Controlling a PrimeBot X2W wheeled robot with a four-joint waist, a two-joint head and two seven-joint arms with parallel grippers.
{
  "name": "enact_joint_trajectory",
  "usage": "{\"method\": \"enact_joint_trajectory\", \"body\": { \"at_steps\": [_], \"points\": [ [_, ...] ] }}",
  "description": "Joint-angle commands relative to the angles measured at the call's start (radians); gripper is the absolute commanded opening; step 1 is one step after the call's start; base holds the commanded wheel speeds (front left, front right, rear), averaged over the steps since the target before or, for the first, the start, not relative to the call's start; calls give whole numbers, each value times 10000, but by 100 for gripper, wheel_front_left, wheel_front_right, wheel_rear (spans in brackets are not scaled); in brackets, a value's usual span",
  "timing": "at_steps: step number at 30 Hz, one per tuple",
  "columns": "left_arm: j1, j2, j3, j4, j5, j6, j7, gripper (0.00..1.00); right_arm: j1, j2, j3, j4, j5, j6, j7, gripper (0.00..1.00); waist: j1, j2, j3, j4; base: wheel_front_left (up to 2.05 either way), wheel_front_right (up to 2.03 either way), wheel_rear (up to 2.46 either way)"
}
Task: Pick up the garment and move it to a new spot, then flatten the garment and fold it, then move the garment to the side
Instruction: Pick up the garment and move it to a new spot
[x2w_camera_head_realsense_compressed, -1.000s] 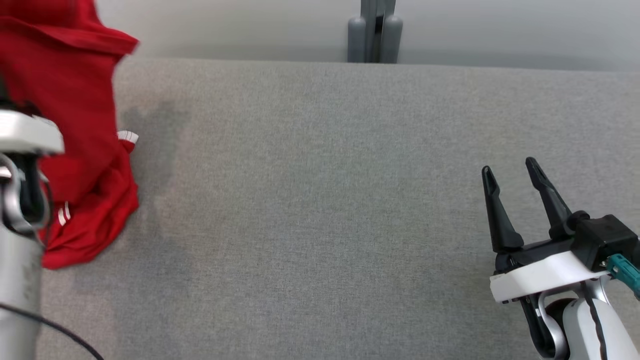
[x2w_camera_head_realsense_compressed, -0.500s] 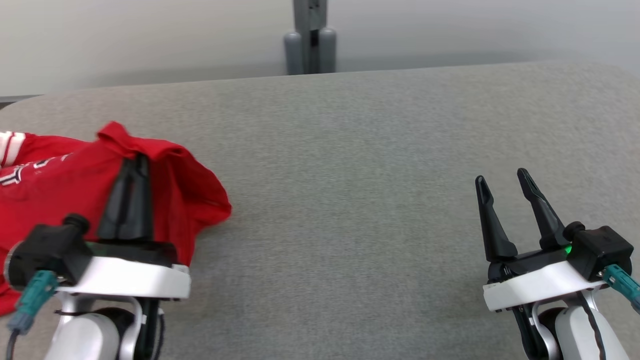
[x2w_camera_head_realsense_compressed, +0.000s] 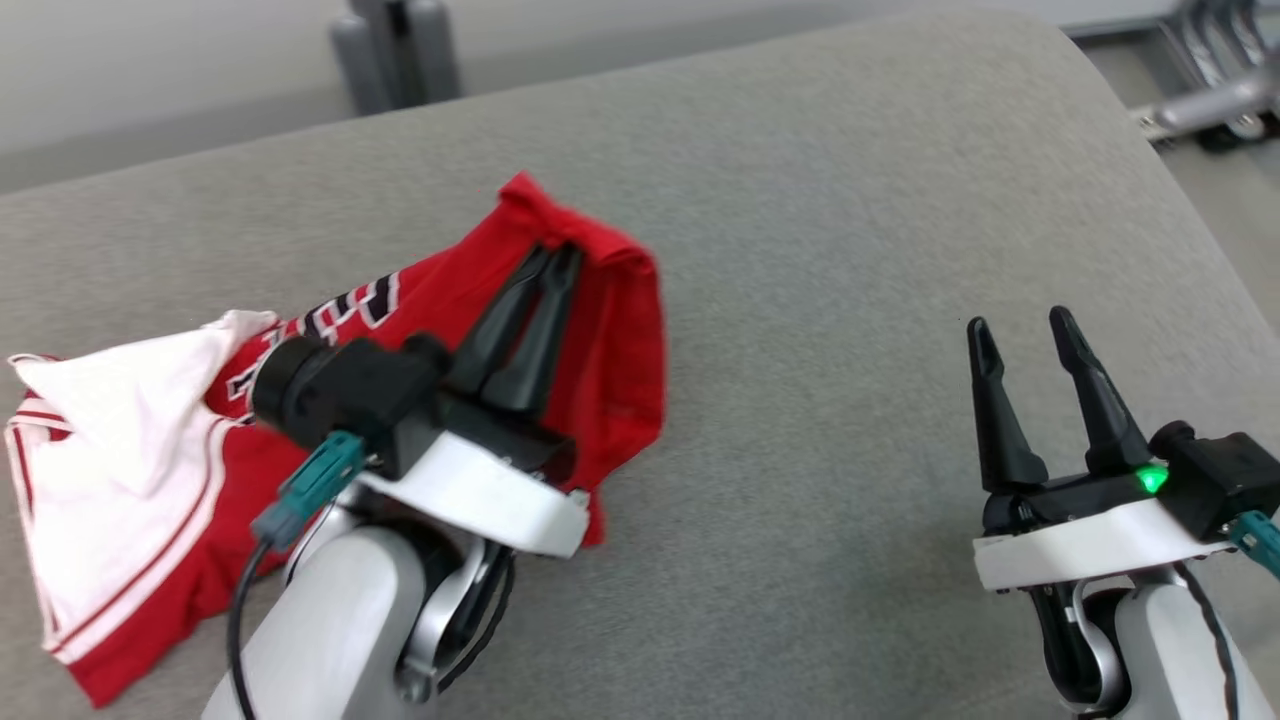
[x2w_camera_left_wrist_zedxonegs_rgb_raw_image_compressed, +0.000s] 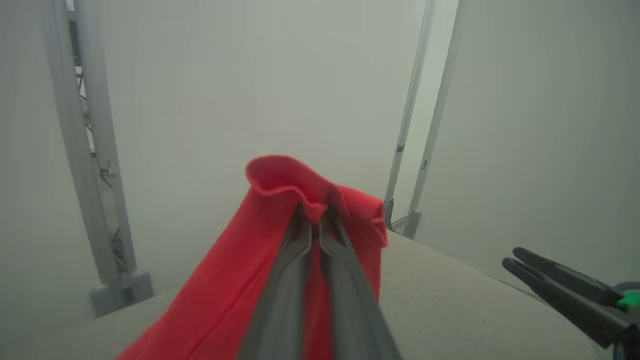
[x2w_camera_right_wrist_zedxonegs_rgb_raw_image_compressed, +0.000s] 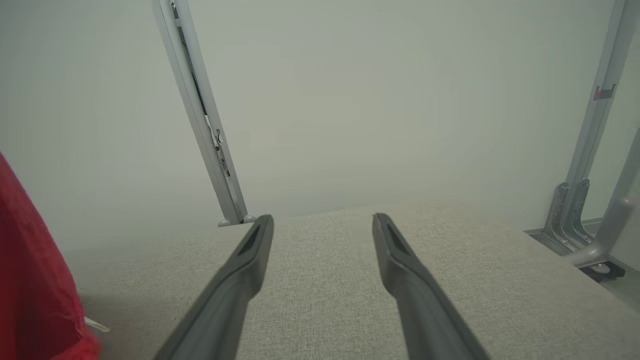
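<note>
Two grippers sit low in the head view. The left gripper (x2w_camera_head_realsense_compressed: 558, 256) has its fingers clenched on a bunched red fold of the garment (x2w_camera_head_realsense_compressed: 620, 330) and holds that fold up in a peak above the table (x2w_camera_head_realsense_compressed: 850, 200). The right gripper (x2w_camera_head_realsense_compressed: 1018, 322) is spread wide and grasps nothing, over bare table well apart from the garment. I cannot tell whether its tips touch the surface.

The head view shows the rest of the garment trailing toward the robot's left and lying on the table. A white, red-striped part is turned up there, and the lettering is half covered by the left arm and too blurred to read.

The left wrist view shows the pinch close up. The fold curls over the fingertips, and the cloth drops away to the lower left, cut off by the bottom edge. The right gripper appears there nearly edge-on, so its gap is hard to judge. The right wrist view shows that gap plainly, with a strip of red cut off at the left edge.

Beyond the table's far edge stand a grey post (x2w_camera_right_wrist_zedxonegs_rgb_raw_image_compressed: 200, 115) and a pale wall.
</note>
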Motion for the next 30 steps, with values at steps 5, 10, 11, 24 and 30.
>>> {"method": "enact_joint_trajectory", "body": {
  "at_steps": [5,10,11,24,30],
  "points": [
    [-1334,-248,-518,328,324,-440,208,0,-217,-39,-26,94,331,20,-234,100,0,0,1004,-1108,0,0,0],
    [-1911,-553,-750,1603,113,-682,293,0,-273,-42,153,259,602,20,-300,100,0,0,1339,-1373,0,0,0],
    [-1970,-595,-796,1938,55,-735,288,0,-302,-44,180,273,636,20,-307,100,0,0,1385,-1373,0,0,0],
    [-2193,-1147,-1891,4528,-584,-1617,-442,100,-546,-45,130,372,551,20,-303,100,0,0,1250,-675,0,0,0],
    [-1713,-977,-1869,4450,-555,-1396,-850,100,-451,-51,17,349,341,20,-304,100,0,0,940,-219,0,0,0]
  ]
}}
